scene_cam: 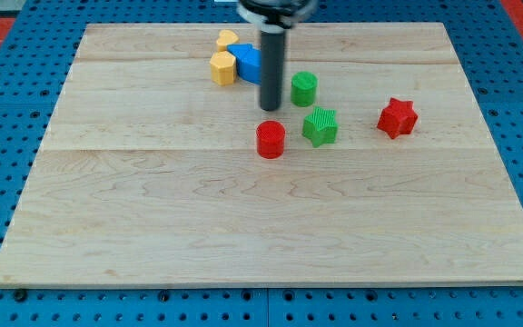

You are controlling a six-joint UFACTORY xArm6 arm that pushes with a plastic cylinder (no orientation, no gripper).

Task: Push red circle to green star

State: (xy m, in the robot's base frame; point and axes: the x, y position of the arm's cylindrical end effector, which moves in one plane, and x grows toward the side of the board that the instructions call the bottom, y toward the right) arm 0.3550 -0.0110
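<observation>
On the wooden table (152, 227), leftmost are two yellow blocks (222, 67), touching a blue block (248, 61) at the view's top. My tip (270, 108) stands just above the red circle (271, 140), apart from it. No claw is fitted; the arm ends in a plain rod. The green star (320, 126) sits just right of the red circle, below a green cylinder (303, 88). A red star (398, 118) lies farthest right.
</observation>
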